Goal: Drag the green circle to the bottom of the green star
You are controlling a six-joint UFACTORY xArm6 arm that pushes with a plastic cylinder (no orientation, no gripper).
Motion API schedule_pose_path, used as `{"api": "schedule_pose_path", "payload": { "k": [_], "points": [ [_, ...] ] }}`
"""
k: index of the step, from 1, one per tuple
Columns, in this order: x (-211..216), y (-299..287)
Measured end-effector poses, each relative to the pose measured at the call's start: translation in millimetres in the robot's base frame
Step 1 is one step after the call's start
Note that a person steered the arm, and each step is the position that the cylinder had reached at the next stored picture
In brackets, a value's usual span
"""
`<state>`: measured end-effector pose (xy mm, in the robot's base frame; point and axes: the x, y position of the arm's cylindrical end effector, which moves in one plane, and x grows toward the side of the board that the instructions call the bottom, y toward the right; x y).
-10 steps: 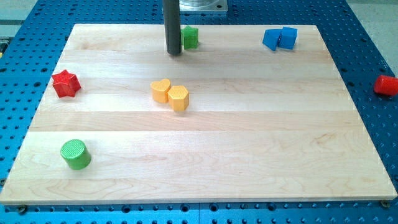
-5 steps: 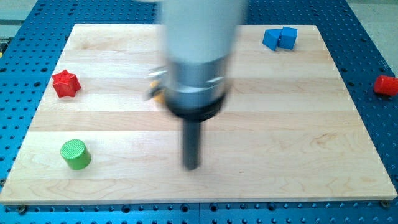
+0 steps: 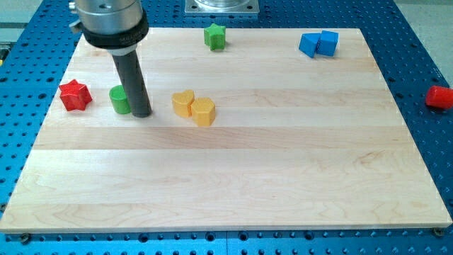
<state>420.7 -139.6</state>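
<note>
My tip [image 3: 141, 113] touches the green circle [image 3: 119, 100] on its right; the red star [image 3: 74, 95] sits farther left, the green star [image 3: 214, 36] up-right.

The green circle [image 3: 119, 100] sits upright, touching my tip [image 3: 141, 114] on the tip's left. The green star [image 3: 214, 36] lies flat, well apart toward the view's top right.

Red star [image 3: 74, 95], yellow heart [image 3: 183, 103], blue cube [image 3: 328, 42]
</note>
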Motion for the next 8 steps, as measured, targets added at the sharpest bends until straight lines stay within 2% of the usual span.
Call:
{"api": "schedule_pose_path", "payload": {
  "k": [1,2,3,4,5,6,7,8],
  "points": [
    [32.4,-19.0],
    [-18.9,-39.2],
    [-95.8,32.8],
    [-114.9,45.5],
    [-38.2,39.2],
    [-34.9,20.3],
    [-67.9,10.5],
    [-81.4,-16.4]
  ]
}}
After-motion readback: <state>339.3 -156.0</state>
